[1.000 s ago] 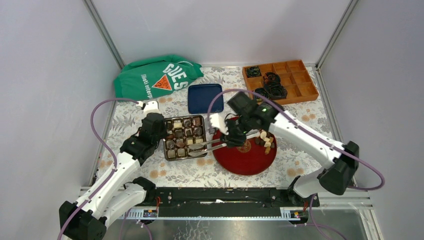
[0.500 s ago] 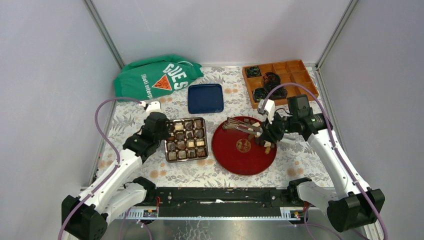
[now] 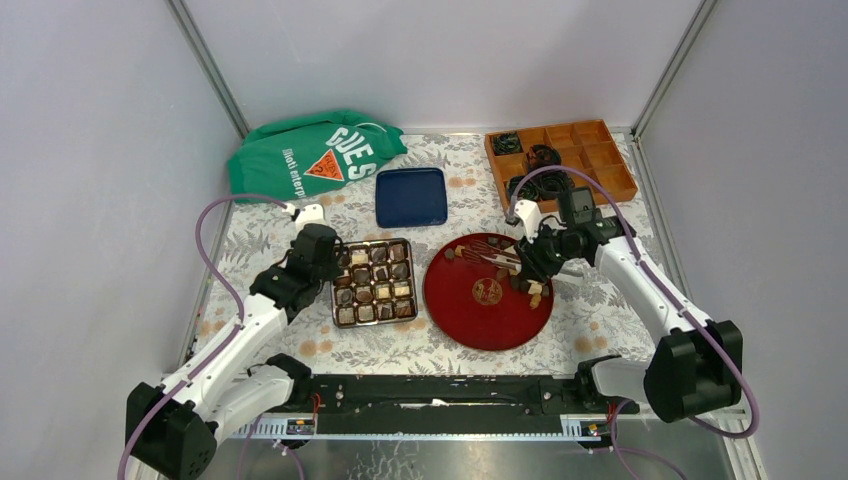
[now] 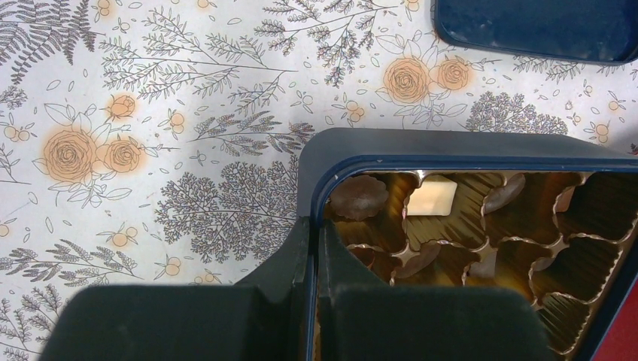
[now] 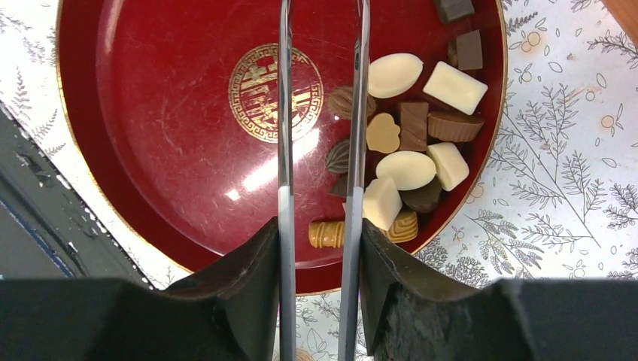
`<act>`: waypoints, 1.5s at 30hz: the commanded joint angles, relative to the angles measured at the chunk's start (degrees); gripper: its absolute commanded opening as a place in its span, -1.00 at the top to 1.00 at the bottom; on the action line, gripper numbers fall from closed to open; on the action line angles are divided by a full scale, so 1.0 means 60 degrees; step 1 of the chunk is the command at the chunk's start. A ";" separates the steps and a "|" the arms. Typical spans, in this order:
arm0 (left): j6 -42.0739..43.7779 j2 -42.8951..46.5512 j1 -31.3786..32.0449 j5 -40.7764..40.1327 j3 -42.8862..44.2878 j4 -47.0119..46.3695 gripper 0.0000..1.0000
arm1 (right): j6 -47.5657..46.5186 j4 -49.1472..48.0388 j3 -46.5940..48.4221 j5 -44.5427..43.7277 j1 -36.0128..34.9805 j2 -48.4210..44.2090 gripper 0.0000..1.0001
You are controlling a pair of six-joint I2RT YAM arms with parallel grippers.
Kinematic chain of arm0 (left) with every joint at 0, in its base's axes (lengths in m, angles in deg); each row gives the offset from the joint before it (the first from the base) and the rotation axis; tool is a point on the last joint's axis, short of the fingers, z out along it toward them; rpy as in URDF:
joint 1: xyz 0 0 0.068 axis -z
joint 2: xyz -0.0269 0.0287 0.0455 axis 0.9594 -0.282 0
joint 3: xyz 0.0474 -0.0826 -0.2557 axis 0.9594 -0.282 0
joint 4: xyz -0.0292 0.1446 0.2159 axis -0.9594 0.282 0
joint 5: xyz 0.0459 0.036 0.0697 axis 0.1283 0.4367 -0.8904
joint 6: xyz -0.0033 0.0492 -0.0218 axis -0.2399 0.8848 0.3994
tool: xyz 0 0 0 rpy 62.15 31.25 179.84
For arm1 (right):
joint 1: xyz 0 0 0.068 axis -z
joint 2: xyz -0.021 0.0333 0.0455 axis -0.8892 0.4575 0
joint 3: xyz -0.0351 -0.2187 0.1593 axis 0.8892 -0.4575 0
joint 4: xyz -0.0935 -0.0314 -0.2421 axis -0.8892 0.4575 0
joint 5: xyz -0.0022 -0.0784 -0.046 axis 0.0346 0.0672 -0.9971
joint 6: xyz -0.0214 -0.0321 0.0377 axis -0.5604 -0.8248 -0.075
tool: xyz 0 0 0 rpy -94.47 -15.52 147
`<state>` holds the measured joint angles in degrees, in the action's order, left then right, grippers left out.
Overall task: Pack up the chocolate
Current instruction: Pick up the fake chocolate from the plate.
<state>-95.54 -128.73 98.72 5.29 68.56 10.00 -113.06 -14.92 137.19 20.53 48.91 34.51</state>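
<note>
My left gripper [image 4: 314,227] is clenched on the box [image 4: 466,147]. Its fingers pinch the dark blue wall near a corner, one outside over the cloth [image 4: 150,90] and one inside over the gold liner. Chocolate [image 4: 431,194] sits in the cells nearest that corner, a white block next to a brown round piece. From above, the box lies just left of the plate [image 3: 480,322] and most of its cells look filled.

My right gripper [image 5: 320,226] is grasping the tongs [image 5: 285,113]. A finger presses on the outside of each metal arm, and the arms stand apart. They run out over the plate, one crossing the middle of the gold emblem [image 5: 263,92]. The rest of the chocolate [image 5: 410,143] is heaped on the plate against the rim nearest that gripper, brown and white pieces touching one another. A few of them lie under the tongs' arm on that side. The tips are outside my wrist view, and from above I cannot tell whether they hold a piece.

A blue tray [image 3: 410,196], a green bag [image 3: 310,152] and an orange tray [image 3: 590,155] lie along the far side of the table.
</note>
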 commanded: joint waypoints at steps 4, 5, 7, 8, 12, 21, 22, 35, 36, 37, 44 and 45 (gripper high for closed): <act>-0.0430 0.0087 0.0042 0.0027 0.0347 -0.0537 1.00 | 0.0271 -0.0668 0.0359 -0.0284 -0.0106 0.0503 0.10; -0.0444 0.0083 0.0049 0.0052 0.0349 -0.0548 1.00 | 0.0268 -0.0675 0.0385 -0.0307 -0.0142 0.0578 0.10; -0.0475 0.0090 0.0049 0.0087 0.0344 -0.0556 1.00 | 0.0272 -0.0703 0.0450 -0.0387 -0.0258 0.0729 0.08; -0.0491 0.0087 0.0050 0.0095 0.0323 -0.0556 1.00 | 0.0272 -0.0705 0.0493 -0.0404 -0.0310 0.0811 0.07; -0.0501 0.0087 0.0050 0.0142 0.0317 -0.0567 1.00 | 0.0317 -0.0780 0.0654 -0.0636 -0.0467 0.1098 0.05; -0.0522 0.0062 0.0050 0.0164 0.0290 -0.0581 1.00 | 0.0393 -0.0920 0.1005 -0.1106 -0.0785 0.1667 0.04; -0.0523 0.0058 0.0048 0.0148 0.0288 -0.0581 1.00 | 0.0392 -0.0917 0.1073 -0.1093 -0.0848 0.1740 0.05; -0.0581 0.0058 0.0042 0.0103 0.0248 -0.0581 1.00 | 0.0331 -0.0838 0.1239 -0.1126 -0.1072 0.1903 0.68; -0.0572 0.0061 0.0049 0.0087 0.0250 -0.0581 1.00 | 0.0331 -0.0830 0.1201 -0.1104 -0.1072 0.1806 0.74; -0.0580 0.0058 0.0050 0.0100 0.0247 -0.0581 1.00 | 0.0318 -0.0823 0.1134 -0.1065 -0.1072 0.1648 0.79; -0.0549 0.0207 0.0048 0.0287 0.0211 -0.0730 1.00 | 0.0148 -0.0667 0.0647 -0.0496 -0.0923 0.0740 0.88; -0.0528 0.0268 0.0049 0.0361 0.0209 -0.0774 1.00 | 0.0072 -0.0631 0.0565 -0.0280 -0.0836 0.0538 0.88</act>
<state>-96.82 -128.75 98.72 5.86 68.56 10.15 -111.14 -18.62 141.19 14.11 42.98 42.86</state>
